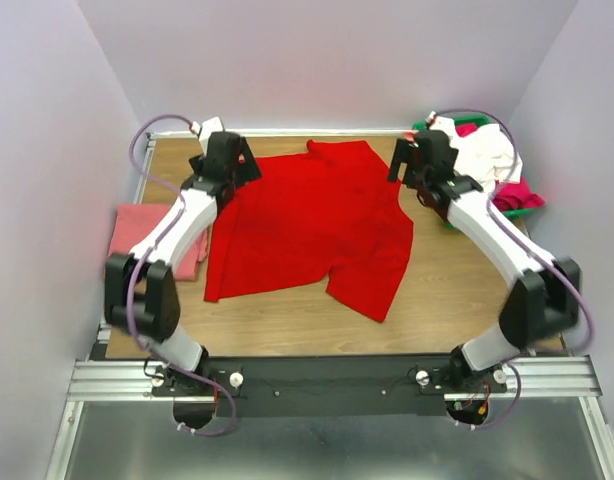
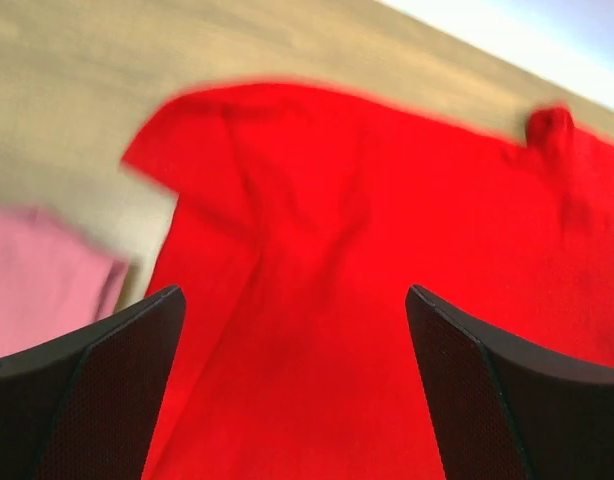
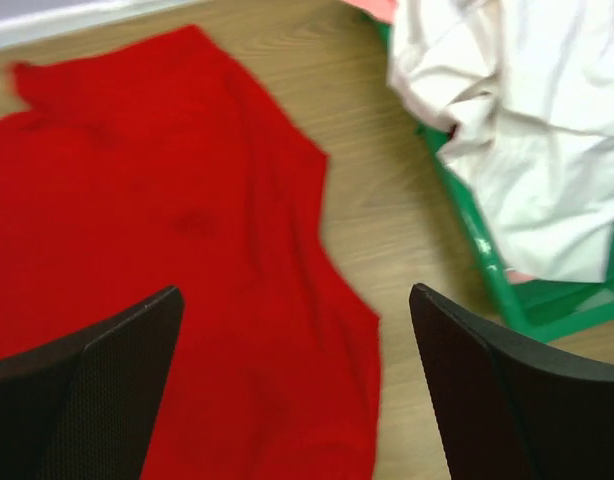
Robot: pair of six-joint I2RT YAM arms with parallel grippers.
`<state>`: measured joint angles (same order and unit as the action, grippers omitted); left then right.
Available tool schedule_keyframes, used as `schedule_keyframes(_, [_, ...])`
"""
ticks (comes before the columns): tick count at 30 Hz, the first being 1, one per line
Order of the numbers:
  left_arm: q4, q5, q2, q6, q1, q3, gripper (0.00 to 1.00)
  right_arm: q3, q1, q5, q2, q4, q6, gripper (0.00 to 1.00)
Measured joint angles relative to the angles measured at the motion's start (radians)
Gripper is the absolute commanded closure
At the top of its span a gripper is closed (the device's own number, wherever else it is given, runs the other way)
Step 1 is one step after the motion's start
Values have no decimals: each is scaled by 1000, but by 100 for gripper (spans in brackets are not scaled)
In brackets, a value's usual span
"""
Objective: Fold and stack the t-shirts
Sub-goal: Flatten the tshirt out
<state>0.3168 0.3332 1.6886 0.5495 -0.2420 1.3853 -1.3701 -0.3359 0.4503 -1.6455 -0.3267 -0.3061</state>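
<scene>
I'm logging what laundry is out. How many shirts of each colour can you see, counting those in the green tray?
Red shirt, spread out flat: 1
Salmon-pink shirt, folded, at the left: 1
White shirt, bundled in the green tray: 1
Magenta shirt, under the white one: 1
Salmon-pink shirt, in the green tray: 1
Total: 5 visible; the heap in the tray may hide more.

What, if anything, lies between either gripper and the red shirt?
Nothing visible. The open left gripper and right gripper each face the red shirt with no object between; the white shirt and tray lie aside.
</scene>
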Motion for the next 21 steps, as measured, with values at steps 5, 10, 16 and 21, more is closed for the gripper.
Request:
schedule_keyframes(5, [-96,-47,-262,31,-85,-315,2,285,-43,-193,294,88,-87,0])
schedule_keyframes(10, [-175,-100,-436,87,-201,-601,1,643,-225,-386,430,219,-203,0])
schedule_keyframes(16, [-226,-135,-459,134,-227,-747,1,823,-280,-459,426,323,-320,0])
schedule_keyframes(21, [-266,-144,-392,152,-234,-747,1,853,-280,-433,405,402,-389,0])
